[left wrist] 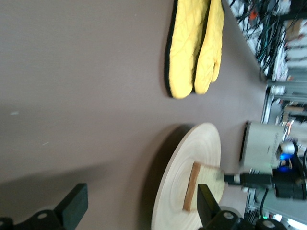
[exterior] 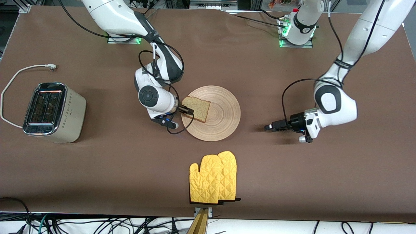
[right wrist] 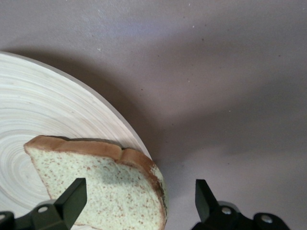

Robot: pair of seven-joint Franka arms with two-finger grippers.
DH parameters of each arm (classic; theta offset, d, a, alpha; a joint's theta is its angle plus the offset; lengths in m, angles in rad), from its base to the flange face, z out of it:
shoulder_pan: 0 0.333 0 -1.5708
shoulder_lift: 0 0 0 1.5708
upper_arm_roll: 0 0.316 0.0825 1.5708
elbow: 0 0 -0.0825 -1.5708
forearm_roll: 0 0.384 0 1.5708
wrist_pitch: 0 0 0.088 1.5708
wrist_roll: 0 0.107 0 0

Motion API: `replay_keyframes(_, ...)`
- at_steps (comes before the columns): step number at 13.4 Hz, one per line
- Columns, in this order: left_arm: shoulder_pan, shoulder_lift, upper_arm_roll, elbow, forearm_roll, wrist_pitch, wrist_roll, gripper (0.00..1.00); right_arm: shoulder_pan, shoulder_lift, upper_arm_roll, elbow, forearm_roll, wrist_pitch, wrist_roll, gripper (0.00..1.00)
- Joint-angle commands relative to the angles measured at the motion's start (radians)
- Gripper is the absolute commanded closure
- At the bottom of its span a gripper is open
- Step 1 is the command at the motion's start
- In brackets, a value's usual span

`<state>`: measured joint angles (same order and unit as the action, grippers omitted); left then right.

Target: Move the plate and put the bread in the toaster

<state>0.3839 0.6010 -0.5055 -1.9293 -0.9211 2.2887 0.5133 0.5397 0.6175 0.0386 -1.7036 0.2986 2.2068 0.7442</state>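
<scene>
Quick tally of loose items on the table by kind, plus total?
plate: 1
bread slice, on the plate: 1
toaster: 1
yellow oven mitts, overlapping: 2
Total: 5

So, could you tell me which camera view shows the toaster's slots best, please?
The front view: it looks down on the toaster, showing both slots in its chrome top. The left wrist view catches only its side, past the plate and partly hidden by the right gripper. The right wrist view misses it.
</scene>
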Motion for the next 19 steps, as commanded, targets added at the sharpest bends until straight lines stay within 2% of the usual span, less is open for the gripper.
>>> replay_keyframes(1, 0.046, -0.058, 0.002, 0.047, 0.198, -0.147, -0.148, 0.0, 0.017, 0.001, -0.008, -0.011, -0.007, 0.01, 0.014, 0.0)
replay_keyframes(5, 0.033, -0.127, -0.024, 0.102, 0.519, -0.201, -0.451, 0.0, 0.031, 0.001, -0.009, -0.025, -0.007, 0.008, 0.014, 0.0)
replay_keyframes(9, 0.032, -0.188, -0.027, 0.15, 0.678, -0.228, -0.533, 0.0, 0.043, 0.001, -0.009, -0.025, -0.007, 0.001, 0.018, 0.01)
replay_keyframes(11, 0.01, -0.228, -0.028, 0.159, 0.764, -0.277, -0.541, 0.0, 0.051, 0.002, -0.009, -0.025, -0.007, 0.001, 0.049, 0.14)
replay_keyframes(14, 0.003, -0.289, -0.028, 0.203, 0.841, -0.349, -0.607, 0.0, 0.057, 0.002, -0.009, -0.025, -0.007, 0.001, 0.052, 0.21)
replay_keyframes(16, -0.005, -0.302, -0.03, 0.283, 0.948, -0.47, -0.648, 0.0, 0.057, 0.002, -0.009, -0.025, -0.007, 0.001, 0.05, 0.3)
replay_keyframes(19, -0.008, -0.299, -0.025, 0.41, 1.016, -0.598, -0.665, 0.0, 0.057, 0.008, -0.009, -0.024, -0.01, 0.001, 0.05, 0.57)
